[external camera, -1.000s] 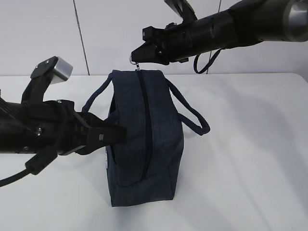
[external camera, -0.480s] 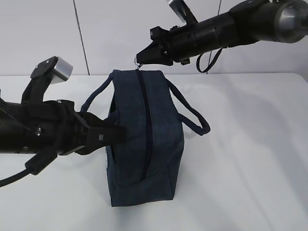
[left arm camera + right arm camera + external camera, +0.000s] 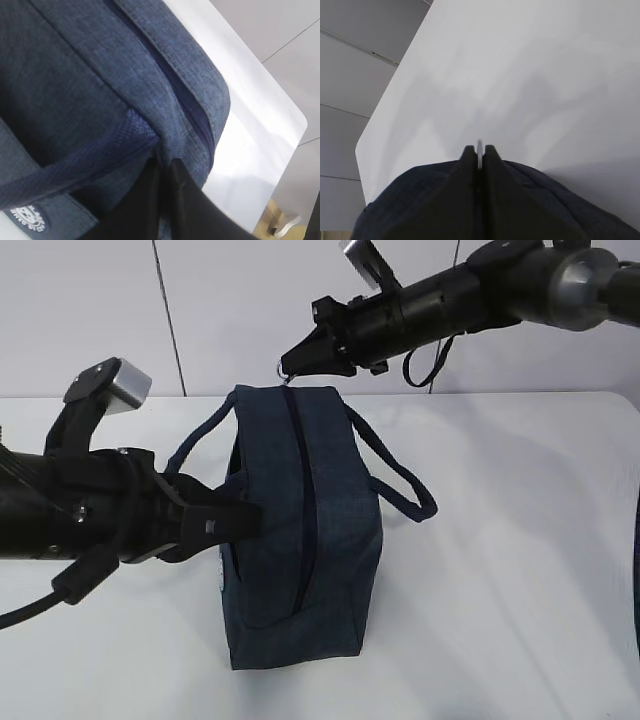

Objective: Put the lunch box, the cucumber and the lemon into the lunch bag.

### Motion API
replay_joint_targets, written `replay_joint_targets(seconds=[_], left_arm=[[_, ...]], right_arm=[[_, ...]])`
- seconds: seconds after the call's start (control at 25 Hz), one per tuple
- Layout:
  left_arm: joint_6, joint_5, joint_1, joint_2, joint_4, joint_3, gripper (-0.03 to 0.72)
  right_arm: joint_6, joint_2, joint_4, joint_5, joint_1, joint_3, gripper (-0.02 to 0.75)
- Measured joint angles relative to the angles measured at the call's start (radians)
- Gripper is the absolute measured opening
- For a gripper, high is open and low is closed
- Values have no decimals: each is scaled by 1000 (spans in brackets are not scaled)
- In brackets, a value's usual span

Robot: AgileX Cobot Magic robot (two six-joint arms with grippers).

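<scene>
lunch bag (image 3: 300,530) between grippers, left gripper (image 3: 248,520) pinching its side fabric, right gripper (image 3: 288,360) pinching ring pull (image 3: 281,367)

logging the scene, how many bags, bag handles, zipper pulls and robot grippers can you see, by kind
lunch bag: 1
strap handles: 2
metal ring pull: 1
grippers: 2, left gripper, right gripper
total: 6

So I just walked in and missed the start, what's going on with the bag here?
Both arms are working on the lunch bag, which stands zipped on the white table. The left gripper is shut on fabric at the bag's side, by a handle. The right gripper is shut on the metal ring pull at the far end of the zipper. No food is in view.
</scene>
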Motion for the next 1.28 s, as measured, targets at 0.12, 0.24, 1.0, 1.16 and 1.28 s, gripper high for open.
replay_joint_targets(seconds=[0.12, 0.24, 1.0, 1.16, 1.28], left_arm=[[0, 0, 0, 0, 1, 0, 1], [0, 0, 0, 0, 4, 0, 1], [0, -2, 0, 0, 10, 0, 1], [0, -3, 0, 0, 10, 0, 1], [0, -6, 0, 0, 10, 0, 1]], right_arm=[[25, 29, -2, 26, 0, -42, -13], [35, 64, -6, 60, 0, -79, -13], [311, 76, -4, -7, -1, -114, -13], [345, 110, 88, -7, -1, -114, -13], [341, 147, 146, -5, -1, -114, -13]])
